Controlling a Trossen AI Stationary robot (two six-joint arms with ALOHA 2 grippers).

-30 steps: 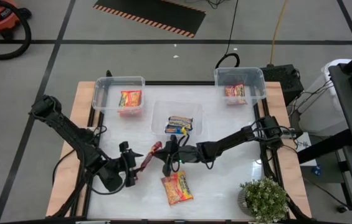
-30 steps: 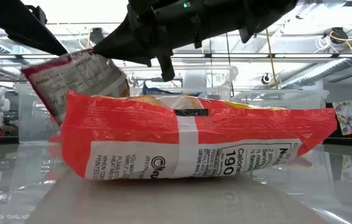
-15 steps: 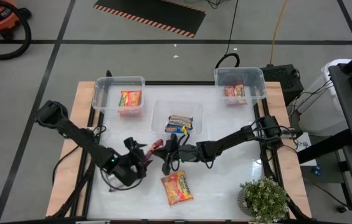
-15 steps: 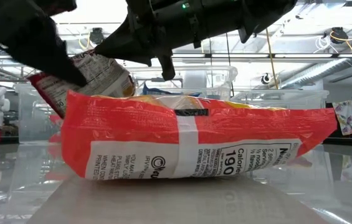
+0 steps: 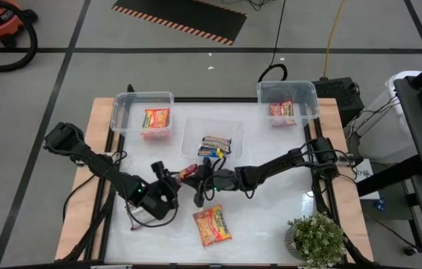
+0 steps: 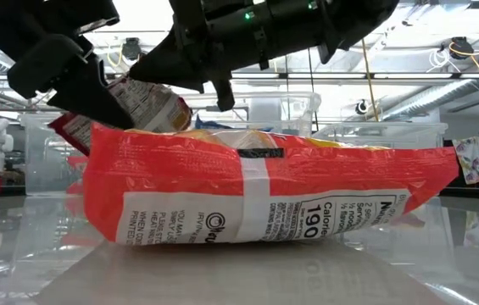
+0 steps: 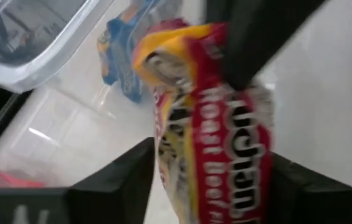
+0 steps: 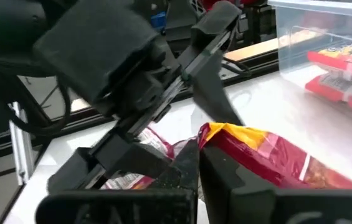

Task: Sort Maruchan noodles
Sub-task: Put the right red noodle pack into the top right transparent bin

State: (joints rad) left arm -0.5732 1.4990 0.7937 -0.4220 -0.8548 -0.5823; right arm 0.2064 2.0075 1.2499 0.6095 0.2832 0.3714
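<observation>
While one gripper holds one, more packets point(image 5: 212, 225) rest

The left pincer point(image 5: 175, 179) and right pincer point(image 5: 197, 176) meet at one red packet point(image 5: 187, 172), so no passage is between them. Just behind them stands the middle bin point(image 5: 212, 142). In front lies an orange packet point(image 5: 211, 226); the tabletop point(image 5: 270, 217) beside it is free.

- Bright overhead light is washing the white table point(image 5: 285, 205), which is throwing soft glare.
- Ceiling lights are blowing out the low view's background, silhouetting the arms.
- The red packet point(image 7: 219, 143) is blurring in the left wrist view; the bin point(image 7: 32, 37) behind is sitting out of focus.
</observation>
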